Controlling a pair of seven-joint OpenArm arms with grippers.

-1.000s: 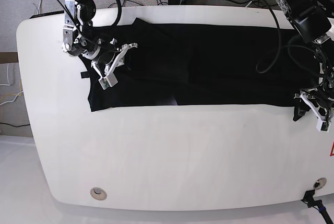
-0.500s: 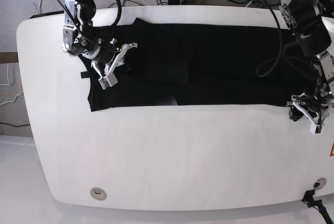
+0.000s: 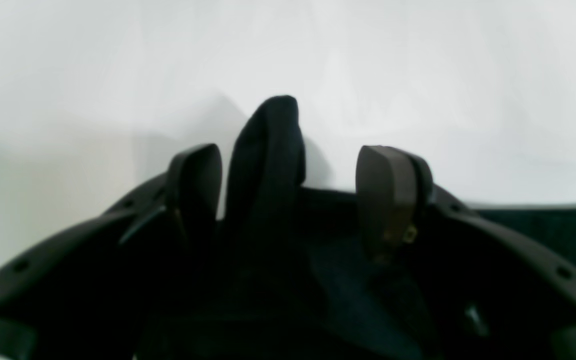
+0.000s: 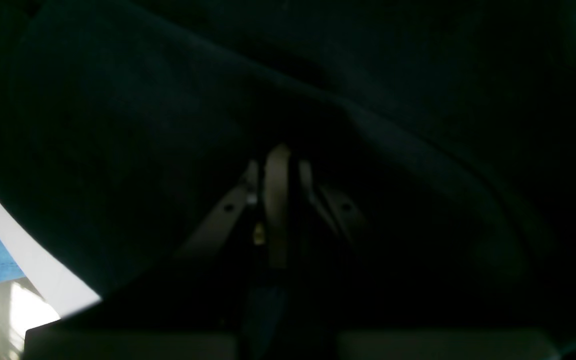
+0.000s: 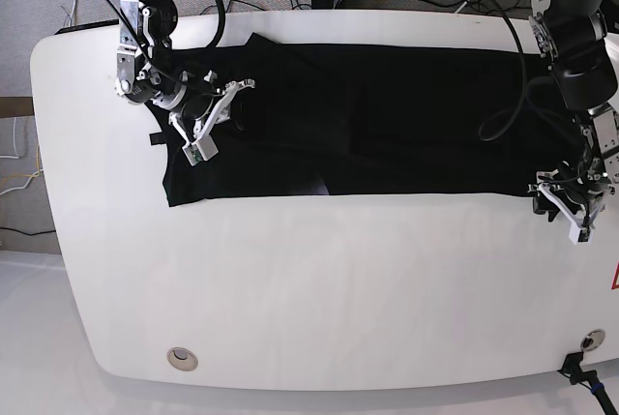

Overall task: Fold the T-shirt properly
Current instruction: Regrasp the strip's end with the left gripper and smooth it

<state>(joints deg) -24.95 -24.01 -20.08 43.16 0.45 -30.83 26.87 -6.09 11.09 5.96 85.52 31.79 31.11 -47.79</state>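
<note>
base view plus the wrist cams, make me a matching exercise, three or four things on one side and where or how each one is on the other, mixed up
Things:
1. T-shirt
2. left gripper
3. right gripper
4. table

Places or states:
A. white, bare across the near half
B. at the cloth's right corner in the base view, jaws apart around a raised fold
C. black, spread in a long band along the far side
D. over the cloth's left end in the base view

Pairs: 1-C, 2-B, 3-D, 4-A
</note>
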